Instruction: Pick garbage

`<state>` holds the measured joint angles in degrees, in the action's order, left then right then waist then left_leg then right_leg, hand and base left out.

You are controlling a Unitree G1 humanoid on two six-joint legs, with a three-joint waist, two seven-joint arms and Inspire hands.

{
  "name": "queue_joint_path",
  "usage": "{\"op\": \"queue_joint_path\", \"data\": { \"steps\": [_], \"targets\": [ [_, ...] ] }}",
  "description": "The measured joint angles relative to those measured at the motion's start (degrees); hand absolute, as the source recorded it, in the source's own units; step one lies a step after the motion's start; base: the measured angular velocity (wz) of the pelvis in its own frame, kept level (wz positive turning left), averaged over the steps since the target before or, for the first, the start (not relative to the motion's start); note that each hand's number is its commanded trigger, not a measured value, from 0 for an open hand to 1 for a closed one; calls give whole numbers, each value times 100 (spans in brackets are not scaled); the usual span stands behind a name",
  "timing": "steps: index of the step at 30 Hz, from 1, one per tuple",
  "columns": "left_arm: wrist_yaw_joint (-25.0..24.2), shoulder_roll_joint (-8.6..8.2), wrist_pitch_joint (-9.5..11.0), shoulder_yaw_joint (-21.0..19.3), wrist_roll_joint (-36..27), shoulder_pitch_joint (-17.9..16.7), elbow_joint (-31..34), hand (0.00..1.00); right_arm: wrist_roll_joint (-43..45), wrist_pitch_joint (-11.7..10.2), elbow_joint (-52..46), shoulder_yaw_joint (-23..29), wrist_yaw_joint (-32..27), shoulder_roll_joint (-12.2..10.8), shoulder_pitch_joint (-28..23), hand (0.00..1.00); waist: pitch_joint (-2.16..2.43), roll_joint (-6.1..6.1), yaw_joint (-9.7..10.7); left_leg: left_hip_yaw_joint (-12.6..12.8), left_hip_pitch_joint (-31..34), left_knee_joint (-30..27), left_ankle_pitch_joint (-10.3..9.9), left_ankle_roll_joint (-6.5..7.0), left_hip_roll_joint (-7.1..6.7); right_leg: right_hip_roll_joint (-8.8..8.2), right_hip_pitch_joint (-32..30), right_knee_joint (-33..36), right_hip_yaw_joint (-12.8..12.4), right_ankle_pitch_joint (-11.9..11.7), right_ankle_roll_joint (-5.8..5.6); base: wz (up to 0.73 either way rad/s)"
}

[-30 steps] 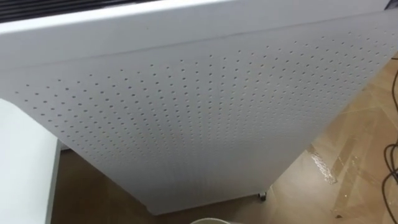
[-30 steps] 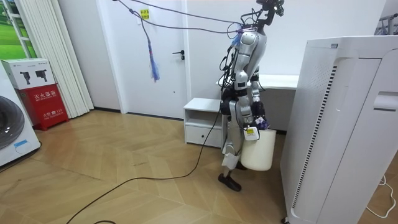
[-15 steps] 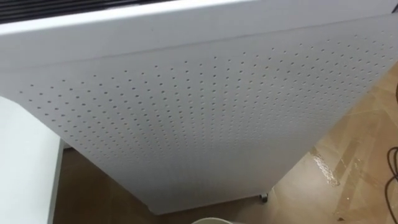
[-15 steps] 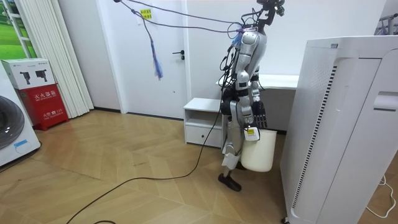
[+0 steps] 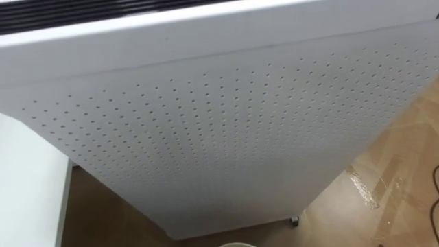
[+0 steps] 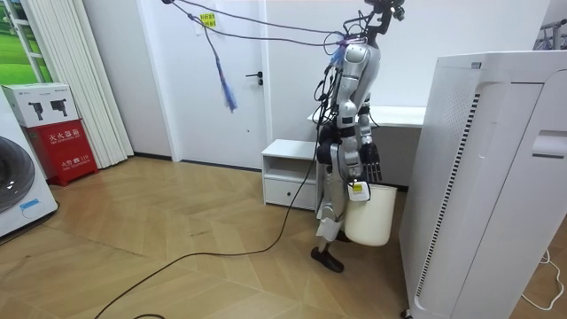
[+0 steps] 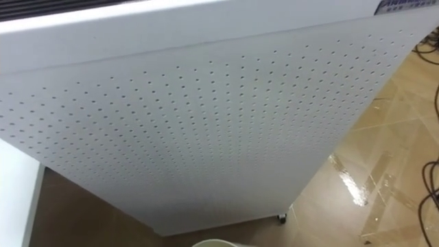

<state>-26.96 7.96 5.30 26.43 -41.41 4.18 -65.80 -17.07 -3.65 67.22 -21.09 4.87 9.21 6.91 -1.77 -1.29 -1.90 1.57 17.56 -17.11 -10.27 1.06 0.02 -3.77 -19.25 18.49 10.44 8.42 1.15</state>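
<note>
Stands close up to a tall white unit (image 5: 226, 137), facing its perforated side, with most of the way ahead blocked by that panel in the eye views. Sees a band of dark vent slats (image 5: 82, 12) along the panel's top edge and a small caster (image 5: 295, 221) at its foot. Meets the edge of a white tabletop (image 5: 27, 199) on the left, and on the right looks down on wood floor (image 5: 398, 158) with a shiny taped patch (image 5: 361, 186). Catches just the curved rim of a white bin (image 5: 230, 244) at the bottom edge, cut off, so cannot tell its contents. Cannot make out the garbage itself. In the room view, stands between a small white cabinet (image 6: 285, 173) and the unit, with the bin close against the legs. Hangs the left hand (image 6: 367, 165) just above the bin's rim, fingers loose and spread, grasping nothing so far as can be told from that far off. Farther toward the room view's left, past a bare stretch of floor: a white door (image 6: 221, 80), pale curtains (image 6: 80, 80), a red box (image 6: 64, 151) and part of a washing machine (image 6: 18, 190).
</note>
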Motion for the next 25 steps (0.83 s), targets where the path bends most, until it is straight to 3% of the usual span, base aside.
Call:
{"op": "queue_joint_path", "data": {
  "steps": [4,6,7,11,14,16,22,25],
  "targets": [
    [101,69,1,-81,309,-38,-75,0,-397,-3,120,-10,17,8,-129,100,3,2,5,-101,-392,248,31,-11,-34,47,449,-225,108,7,-14,14],
    [230,105,0,-320,637,-142,-76,0,-594,1,206,126,46,44,-219,100,52,-2,12,-223,-520,300,35,-16,-48,47,657,-364,234,14,-27,26],
    [270,105,3,-393,699,-164,-75,0,-605,1,213,182,56,54,-247,100,53,2,13,-238,-551,324,38,-16,-52,45,695,-382,244,20,-35,22],
    [556,160,2,-624,803,-379,-72,0,-775,7,327,362,1,68,-398,100,62,88,22,-324,-939,480,43,-12,-104,-1,1145,-523,422,112,-95,22],
    [775,204,-55,-740,1050,-536,-75,0,-814,5,375,458,-39,64,-568,100,134,200,21,-331,-1210,587,42,-12,-124,2,1467,-684,456,149,-129,13],
    [873,206,-117,-865,1292,-583,-76,0,-823,5,387,582,-51,44,-640,100,158,248,24,-329,-1288,590,42,-12,-134,-2,1562,-704,460,166,-146,6],
    [1166,196,-174,-1280,1753,-866,-88,0,-832,9,413,913,-59,51,-884,100,126,306,34,-320,-1670,652,40,-13,-143,11,2000,-872,440,172,-159,0],
    [1354,113,-207,-1706,2005,-988,-117,0,-740,2,406,1128,-52,38,-958,100,117,311,19,-316,-1813,746,34,-18,-122,44,2091,-893,397,174,-157,-3]
  ]
}}
